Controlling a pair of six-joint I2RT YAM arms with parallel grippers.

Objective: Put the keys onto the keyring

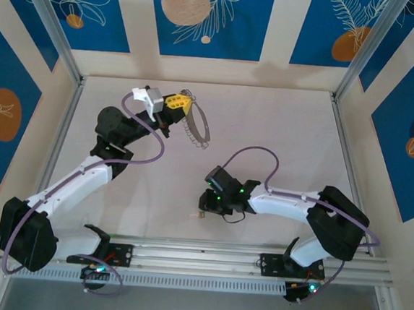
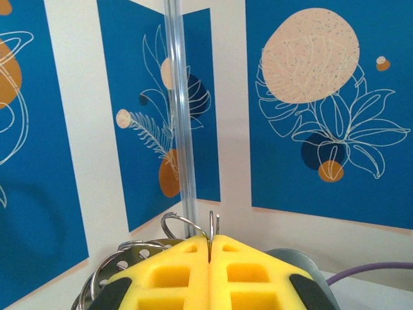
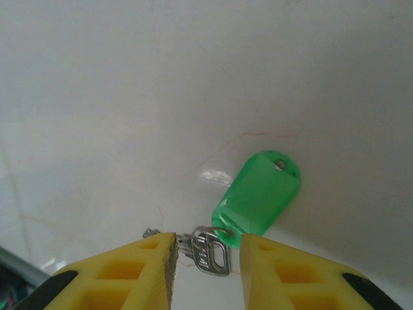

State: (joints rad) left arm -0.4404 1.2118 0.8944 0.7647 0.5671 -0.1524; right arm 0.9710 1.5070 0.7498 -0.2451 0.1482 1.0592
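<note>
Notably: translucent green oval tag (image 3: 258, 197), silver key (image 3: 210, 253) between released right jaws; left jaws clench wire keyring (image 2: 181, 217).

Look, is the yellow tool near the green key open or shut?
Open. The right tool has a gap between its yellow fingers, and the metal end of the key sits in that gap.
</note>
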